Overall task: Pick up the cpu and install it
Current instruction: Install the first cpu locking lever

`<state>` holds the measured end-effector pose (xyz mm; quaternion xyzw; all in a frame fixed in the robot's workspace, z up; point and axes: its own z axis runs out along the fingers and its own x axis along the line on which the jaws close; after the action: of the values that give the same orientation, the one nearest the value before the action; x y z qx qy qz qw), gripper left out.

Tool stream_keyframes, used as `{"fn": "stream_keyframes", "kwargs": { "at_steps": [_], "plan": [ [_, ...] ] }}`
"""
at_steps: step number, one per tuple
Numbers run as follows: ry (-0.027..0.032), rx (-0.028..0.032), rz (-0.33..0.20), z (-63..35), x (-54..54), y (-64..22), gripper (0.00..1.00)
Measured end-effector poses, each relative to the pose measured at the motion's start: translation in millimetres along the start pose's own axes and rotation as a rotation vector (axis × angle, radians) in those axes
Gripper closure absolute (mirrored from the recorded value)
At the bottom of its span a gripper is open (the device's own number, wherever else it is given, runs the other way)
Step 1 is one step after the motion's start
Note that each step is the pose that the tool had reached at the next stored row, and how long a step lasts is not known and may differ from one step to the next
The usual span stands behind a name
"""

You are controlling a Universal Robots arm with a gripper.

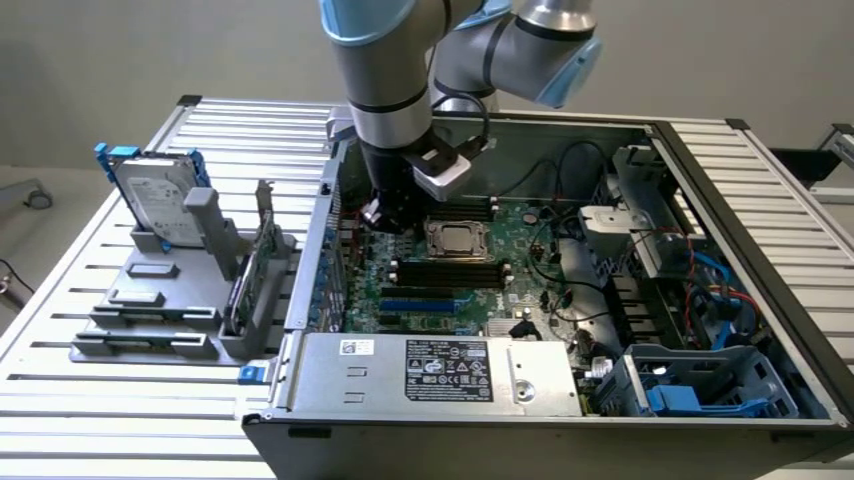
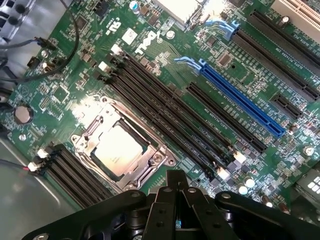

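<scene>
A hard drive (image 1: 156,200) stands upright in a grey rack (image 1: 160,300) near the worktop's (image 1: 80,420) edge, beside the open computer case (image 1: 747,300).

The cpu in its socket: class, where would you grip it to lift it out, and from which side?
Grip the cpu by two opposite thin edges, coming straight down from above. It lies flat inside the metal socket frame, so its broad top offers nothing to pinch and a sideways approach looks blocked. The shut gripper would need to open first.

The cpu (image 2: 119,151) lies flat in its metal-framed socket (image 2: 156,159) on the green board (image 2: 60,92) — black gripper (image 2: 175,186) closed, empty, just beside the socket.
</scene>
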<state>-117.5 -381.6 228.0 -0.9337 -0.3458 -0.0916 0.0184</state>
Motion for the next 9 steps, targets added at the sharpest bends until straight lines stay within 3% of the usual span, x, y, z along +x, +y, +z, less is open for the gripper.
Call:
{"fn": "stream_keyframes", "kwargs": {
  "at_steps": [9],
  "plan": [
    [-0.0051,0.0128,-0.110,-1.3,1.7,-2.2,0.89]
  ]
}}
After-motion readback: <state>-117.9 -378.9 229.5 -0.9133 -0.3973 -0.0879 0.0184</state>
